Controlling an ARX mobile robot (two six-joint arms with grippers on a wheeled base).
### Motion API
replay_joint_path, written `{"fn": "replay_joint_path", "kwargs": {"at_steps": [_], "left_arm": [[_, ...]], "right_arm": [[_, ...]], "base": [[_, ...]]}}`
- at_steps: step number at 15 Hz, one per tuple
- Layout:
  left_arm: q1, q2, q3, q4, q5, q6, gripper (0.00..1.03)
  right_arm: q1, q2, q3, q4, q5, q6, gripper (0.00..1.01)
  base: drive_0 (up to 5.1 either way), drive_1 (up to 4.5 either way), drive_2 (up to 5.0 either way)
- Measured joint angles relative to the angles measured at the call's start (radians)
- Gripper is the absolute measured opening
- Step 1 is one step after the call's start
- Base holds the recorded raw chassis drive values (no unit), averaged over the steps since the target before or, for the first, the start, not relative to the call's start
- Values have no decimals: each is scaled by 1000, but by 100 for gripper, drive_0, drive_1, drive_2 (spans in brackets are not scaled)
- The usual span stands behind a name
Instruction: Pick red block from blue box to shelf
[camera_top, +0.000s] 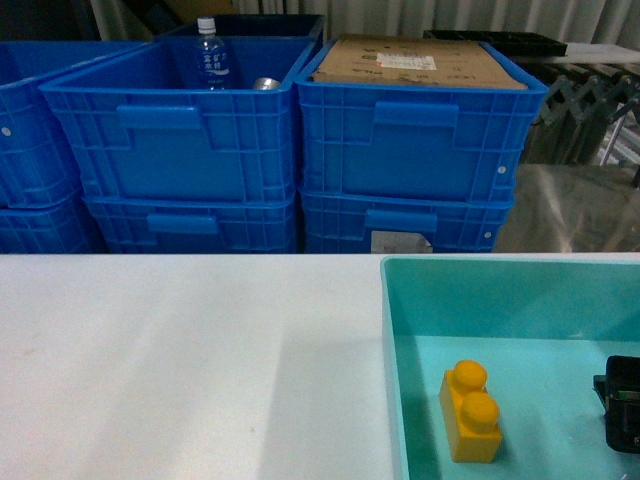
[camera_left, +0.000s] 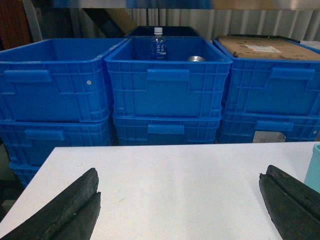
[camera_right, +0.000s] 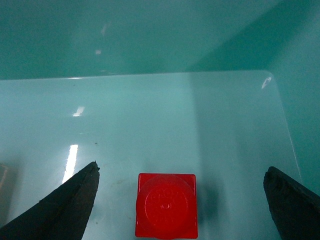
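In the right wrist view the red block (camera_right: 166, 205) lies on the floor of the blue box (camera_right: 150, 35), stud facing the camera. My right gripper (camera_right: 181, 168) is open, its two dark fingers standing wide on either side of the block without touching it. From the head view the blue box (camera_top: 392, 330) sits at the table's right front, and only a black part of the right gripper (camera_top: 625, 405) shows at the edge. The left gripper (camera_left: 179, 175) hangs open over the white table (camera_left: 175, 165), holding nothing. Shiny metal at the back right (camera_top: 575, 205) may be the shelf.
A yellow-orange two-stud brick (camera_top: 470, 410) lies in the blue box left of the right gripper. Stacked royal-blue crates (camera_top: 180, 140) line the far side of the table; one holds a water bottle (camera_top: 210, 60), another is covered by cardboard (camera_top: 415, 62).
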Motion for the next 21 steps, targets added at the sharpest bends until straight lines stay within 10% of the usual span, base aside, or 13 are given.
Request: {"fn": "replay_joint_path", "kwargs": {"at_steps": [8,15,21], "left_arm": [[0,0,0,0,0,0,98],[0,0,0,0,0,0,98],[0,0,0,0,0,0,98]], "right_arm": [[-6,114,3,87,4,28,98],[-10,170,10,212,-8,3,31],[13,10,-9,129,-71,-80,29]], "base": [[0,0,0],[0,0,0],[0,0,0]]}}
